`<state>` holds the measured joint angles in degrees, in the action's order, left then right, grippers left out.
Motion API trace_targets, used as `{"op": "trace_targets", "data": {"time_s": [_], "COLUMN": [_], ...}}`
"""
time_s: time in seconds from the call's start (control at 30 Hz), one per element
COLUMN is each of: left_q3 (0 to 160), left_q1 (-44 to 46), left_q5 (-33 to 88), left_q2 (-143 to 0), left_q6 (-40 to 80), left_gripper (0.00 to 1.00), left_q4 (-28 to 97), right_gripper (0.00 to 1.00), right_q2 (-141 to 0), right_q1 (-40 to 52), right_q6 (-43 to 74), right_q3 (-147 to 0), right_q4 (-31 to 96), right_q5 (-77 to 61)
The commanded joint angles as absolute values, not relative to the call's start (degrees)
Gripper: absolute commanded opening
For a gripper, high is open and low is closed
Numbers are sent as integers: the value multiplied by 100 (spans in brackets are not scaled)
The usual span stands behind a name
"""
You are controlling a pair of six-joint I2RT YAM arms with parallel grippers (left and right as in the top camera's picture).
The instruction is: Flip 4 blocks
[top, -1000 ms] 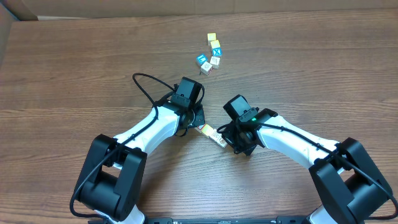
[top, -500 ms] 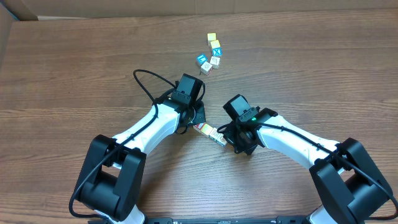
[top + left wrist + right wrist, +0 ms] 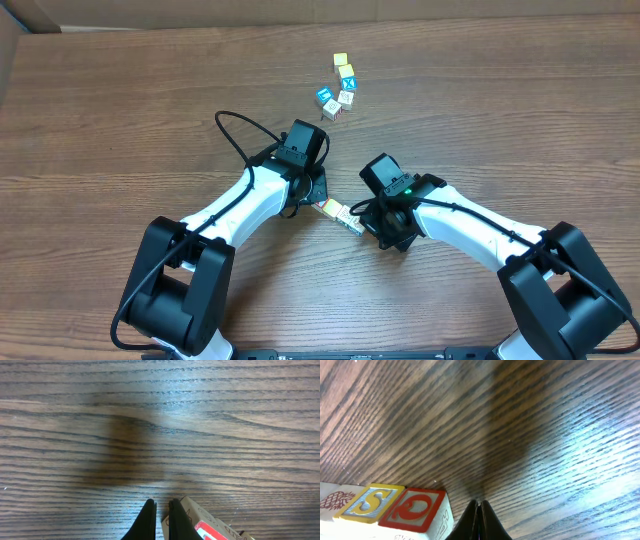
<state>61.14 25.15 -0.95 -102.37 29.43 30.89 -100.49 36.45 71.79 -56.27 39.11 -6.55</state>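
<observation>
L arm (image 3: 240, 205) and R arm (image 3: 470, 230) both reach inward, wrists angled toward each other. Left claw (image 3: 161, 509) - jaws pinched to a thin slit, tips down. Right claw (image 3: 479, 506) - jaws pressed fully together.

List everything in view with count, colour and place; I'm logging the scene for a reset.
row of blocks: looks like four, touching; red-and-white, cream and green-marked faces; table centre, between the two tools
loose cubes: about six; yellow, blue and cream faces; clustered at the far side
table: one, brown wood grain, under everything
cables: two, black, one along each arm
left arm: one, white with black joints, reaching in from the near left
right arm: one, white with black joints, reaching in from the near right
left tool: one, black, shut, at the row's red-and-white end
right tool: one, black, shut, at the row's other end
</observation>
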Motion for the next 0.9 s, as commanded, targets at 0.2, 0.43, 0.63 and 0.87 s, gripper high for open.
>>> {"op": "trace_targets", "data": {"time_s": [0.2, 0.43, 0.63, 0.87], "left_q3": [6252, 6252, 6252, 6252], "left_q1": [2504, 2504, 2504, 2504], "left_q5": [-132, -10, 137, 292], "left_q2": [-10339, -10342, -10346, -10350], "left_q6": [2716, 2694, 2681, 2672], "left_gripper": [4, 4, 4, 4], "left_q4": [3107, 3114, 3105, 3037], "right_gripper": [4, 4, 4, 4], "right_q2": [-9870, -9870, -9870, -9870], "right_q1": [3852, 3857, 3857, 3859], "right_q6": [7526, 7524, 7526, 7682], "right_q3": [-5658, -5658, -5658, -5658], "right_q4": [3726, 3586, 3586, 3553], "right_q5": [-454, -456, -580, -740]}}
